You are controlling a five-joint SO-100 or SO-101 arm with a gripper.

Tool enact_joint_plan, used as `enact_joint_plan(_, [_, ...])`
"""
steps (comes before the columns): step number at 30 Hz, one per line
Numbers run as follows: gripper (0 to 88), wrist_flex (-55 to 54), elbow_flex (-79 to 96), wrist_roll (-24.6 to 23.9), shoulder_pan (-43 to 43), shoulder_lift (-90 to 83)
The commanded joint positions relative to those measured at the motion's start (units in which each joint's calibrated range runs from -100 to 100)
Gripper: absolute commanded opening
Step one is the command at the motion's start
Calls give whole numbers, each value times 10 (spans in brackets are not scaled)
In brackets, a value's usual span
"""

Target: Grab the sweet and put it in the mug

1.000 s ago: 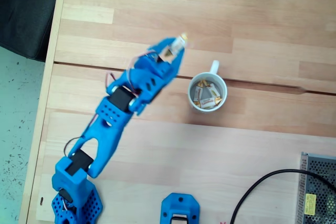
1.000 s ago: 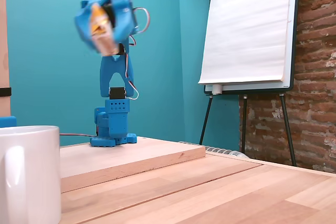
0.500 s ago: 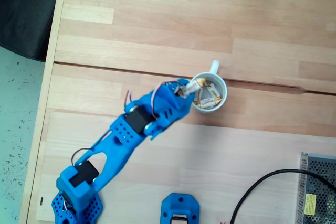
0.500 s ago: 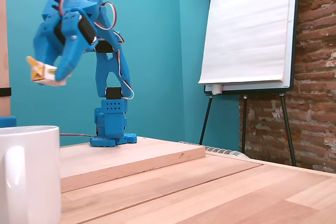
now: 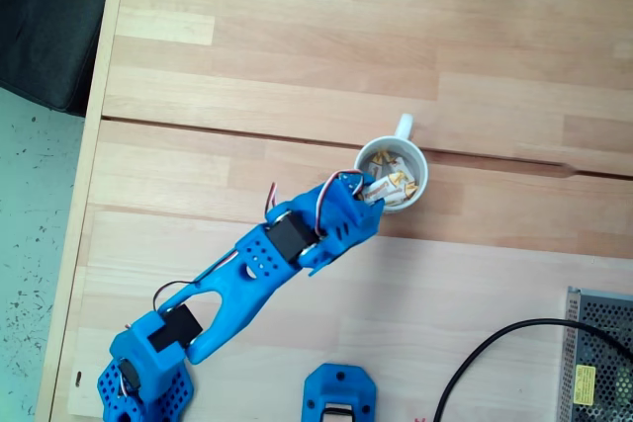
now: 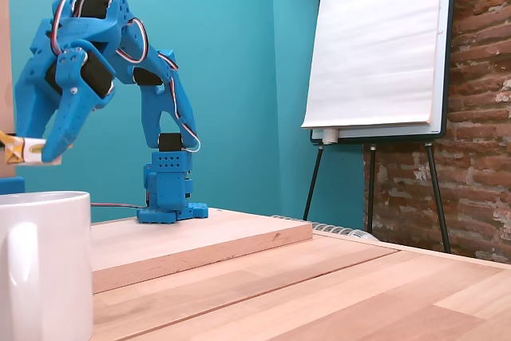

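Observation:
The white mug (image 5: 393,174) stands on the wooden table with its handle pointing to the far side; several wrapped candies lie inside it. In the low fixed view the mug (image 6: 44,261) fills the bottom left corner. My blue gripper (image 5: 369,193) hangs over the mug's near rim, shut on the sweet (image 6: 24,150), a white wrapper with an orange twisted end. From the side, the gripper (image 6: 36,151) holds the sweet a short way above the mug's rim.
A black cable (image 5: 495,353) and a metal mesh box (image 5: 598,358) sit at the bottom right of the top-down view. Another blue robot part (image 5: 339,394) lies at the bottom edge. A flip chart on a stand (image 6: 375,45) is behind the table.
The arm has swung from the left of the mug across to it and lowered. The sweet, held throughout, now hangs just above the mug's rim.

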Motion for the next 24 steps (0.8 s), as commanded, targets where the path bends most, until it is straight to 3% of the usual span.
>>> enact_joint_plan(1, [38,1,-5,3,0,1])
enact_joint_plan(7, [52,1,-6,0,-3,5])
enact_joint_plan(18, [241,1,-6,0,-15,4])
enact_joint_plan(24, [168,2,-1,-1,-16,-16])
